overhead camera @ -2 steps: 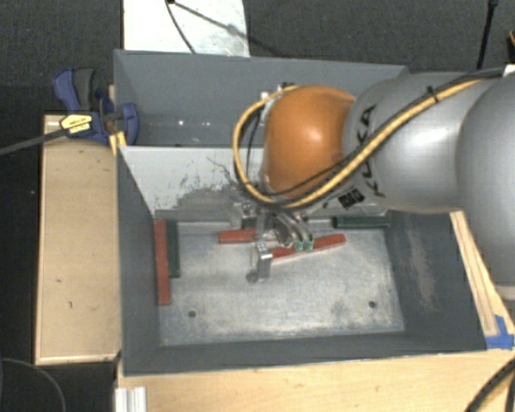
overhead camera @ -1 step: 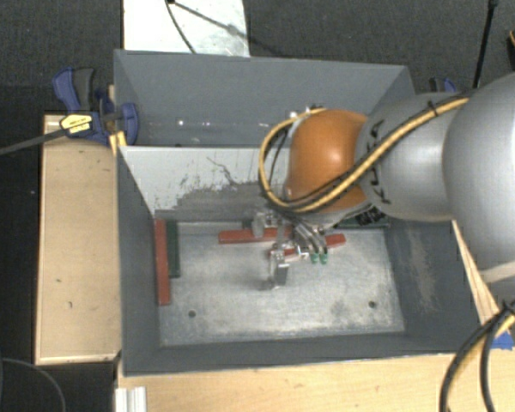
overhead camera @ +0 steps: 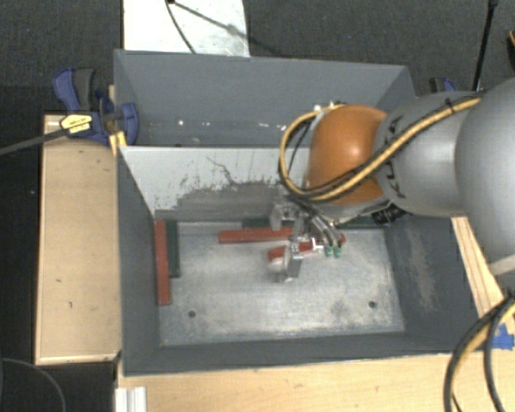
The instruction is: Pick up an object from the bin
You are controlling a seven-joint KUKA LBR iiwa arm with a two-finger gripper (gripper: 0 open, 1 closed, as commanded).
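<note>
Your claw (overhead camera: 287,263) hangs low over the middle of the grey metal bin (overhead camera: 326,309), close to its scuffed floor. Above it are the arm's smooth orange dome cover (overhead camera: 348,153) and the looped yellow and black cables (overhead camera: 285,157). You cannot tell from the camera view whether it stands apart or together, since the wrist hides that, and nothing can be seen clamped in it.

Just to the claw's upper left lies a slim red flat bar (overhead camera: 245,237), stretched sideways, with its right end running up to the claw. Whether the two touch or only sit beside each other is not clear. A small red patch (overhead camera: 279,252) sits right against the claw's left; it may be a short block or the bar's own end. Well off to the claw's left, along the bin wall, a longer red straight bar (overhead camera: 162,264) lies with a dark green bar (overhead camera: 174,249) just beside it, on the side toward the claw.

By its look the slim red flat bar is stiff, light and hard-edged, wood or plastic, with a matt face that should not slip much. It lies flat, so the best hold is probably across its narrow width near the middle. Taken at the end, it would likely tip. It does not look fragile, but its thin profile on bare metal leaves little to get under
</note>
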